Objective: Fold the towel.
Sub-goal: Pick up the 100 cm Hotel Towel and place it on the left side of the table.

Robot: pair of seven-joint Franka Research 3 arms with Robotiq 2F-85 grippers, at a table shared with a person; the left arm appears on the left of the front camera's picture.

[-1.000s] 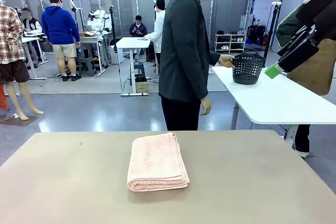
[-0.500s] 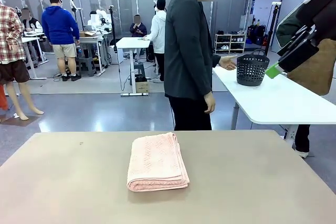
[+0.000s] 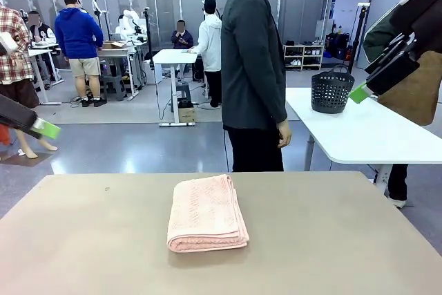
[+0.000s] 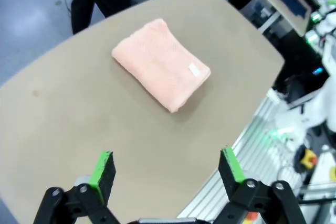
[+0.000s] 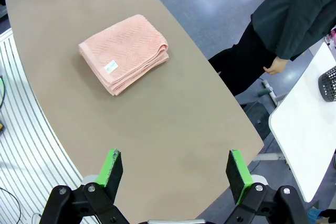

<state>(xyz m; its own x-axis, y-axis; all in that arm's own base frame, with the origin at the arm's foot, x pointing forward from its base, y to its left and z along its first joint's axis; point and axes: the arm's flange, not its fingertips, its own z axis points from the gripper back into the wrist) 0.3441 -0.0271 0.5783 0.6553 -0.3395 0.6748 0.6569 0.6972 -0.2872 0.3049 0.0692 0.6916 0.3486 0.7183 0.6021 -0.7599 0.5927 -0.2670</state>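
The salmon-pink towel (image 3: 206,213) lies folded in a thick rectangle in the middle of the tan table (image 3: 345,240), and nothing touches it. The left wrist view shows the towel (image 4: 160,64) with its small white label on top; the right wrist view shows the towel (image 5: 125,52) the same way. My left gripper (image 3: 43,128) hangs high over the table's left side, and its jaws (image 4: 167,165) stand open and empty. My right gripper (image 3: 362,90) is raised at the upper right, also open (image 5: 174,170) and empty. Both are well clear of the towel.
A person (image 3: 255,67) in a dark jacket stands at the table's far edge, arms down. A dark basket (image 3: 331,92) sits on a white side table (image 3: 373,136) at the right. Other people and tables stand far behind.
The person has let go of the basket and stepped right, lowering the arm. My left gripper has come into the front view at the left edge. The towel and right arm are unmoved.
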